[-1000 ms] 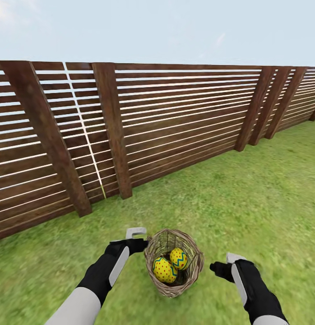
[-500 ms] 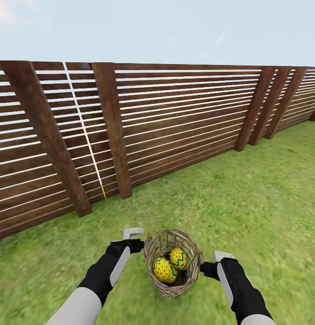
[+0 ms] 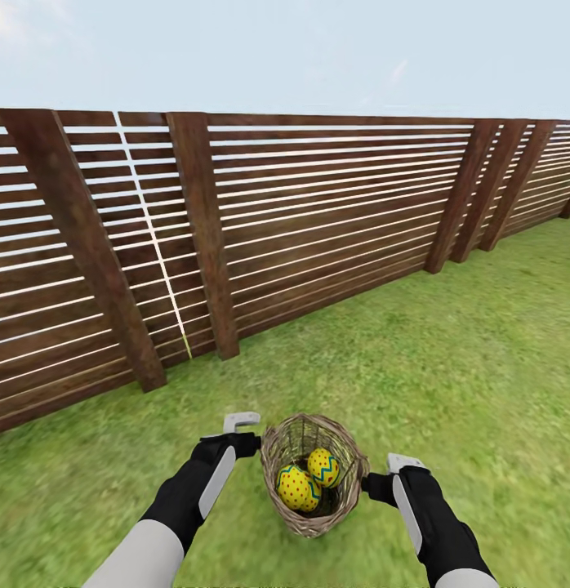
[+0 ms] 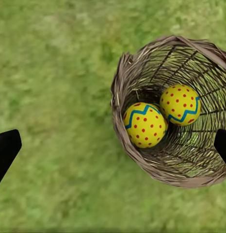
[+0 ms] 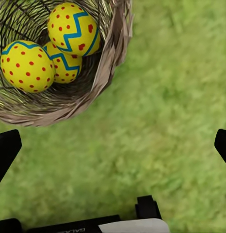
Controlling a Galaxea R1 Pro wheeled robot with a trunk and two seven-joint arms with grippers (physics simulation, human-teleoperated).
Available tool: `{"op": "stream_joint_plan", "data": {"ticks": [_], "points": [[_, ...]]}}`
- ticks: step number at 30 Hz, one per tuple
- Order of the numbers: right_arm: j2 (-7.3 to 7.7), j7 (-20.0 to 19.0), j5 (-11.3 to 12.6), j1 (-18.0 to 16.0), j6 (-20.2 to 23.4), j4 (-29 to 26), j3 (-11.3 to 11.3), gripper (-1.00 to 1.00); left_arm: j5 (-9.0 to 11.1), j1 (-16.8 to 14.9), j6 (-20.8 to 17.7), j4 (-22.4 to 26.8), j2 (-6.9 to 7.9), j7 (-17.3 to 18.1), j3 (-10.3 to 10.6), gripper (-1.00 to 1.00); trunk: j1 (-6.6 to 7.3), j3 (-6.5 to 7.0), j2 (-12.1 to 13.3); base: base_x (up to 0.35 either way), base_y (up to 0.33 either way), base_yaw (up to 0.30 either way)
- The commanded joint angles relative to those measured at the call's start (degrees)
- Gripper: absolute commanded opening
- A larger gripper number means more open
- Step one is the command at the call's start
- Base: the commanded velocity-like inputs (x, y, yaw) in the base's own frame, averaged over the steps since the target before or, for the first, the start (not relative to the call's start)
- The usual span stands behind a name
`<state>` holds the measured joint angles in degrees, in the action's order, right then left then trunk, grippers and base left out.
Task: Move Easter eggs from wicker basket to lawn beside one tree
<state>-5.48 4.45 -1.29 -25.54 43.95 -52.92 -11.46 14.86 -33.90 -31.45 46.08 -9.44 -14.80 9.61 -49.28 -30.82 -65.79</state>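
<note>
basket (image 3: pixel 313 482): upright on lawn (image 3: pixel 448 359), near the fence (image 3: pixel 260 229)
eggs (image 5: pixel 52 46): three inside basket
left claw (image 3: pixel 251 433): spread wide, just left of rim
right claw (image 3: pixel 375 482): spread wide, at right wall

Almost nothing here can be read. The one trace of lettering sits on the dark gripper housing (image 5: pixel 69 228) at the edge of the right wrist view: small pale capitals, cut off by the frame, which look like the start of "GALA" (the rest cannot be made out). No other words, numbers, brands or signs are legible on anything else in the three views.
</note>
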Motion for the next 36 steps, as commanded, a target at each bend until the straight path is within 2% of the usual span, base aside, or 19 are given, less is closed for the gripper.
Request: {"op": "stream_joint_plan", "data": {"ticks": [1, 36], "points": [[-0.06, 0.1, -0.1, 0.0, 0.3, -0.1, -0.1, 1.0, 0.6, 0.0, -0.2, 0.1, 0.03, -0.5, 0.2, 1.0, 0.0, -0.13, 0.0, 0.0, 0.0, 0.0], [-0.06, 0.1, -0.1, 0.0, 0.6, -0.1, -0.1, 1.0, 0.7, 0.0, -0.2, 0.1, -0.41, -0.4, 0.2, 1.0, 0.0, -3.24, 0.0, 0.0, 0.0, 0.0]]}}
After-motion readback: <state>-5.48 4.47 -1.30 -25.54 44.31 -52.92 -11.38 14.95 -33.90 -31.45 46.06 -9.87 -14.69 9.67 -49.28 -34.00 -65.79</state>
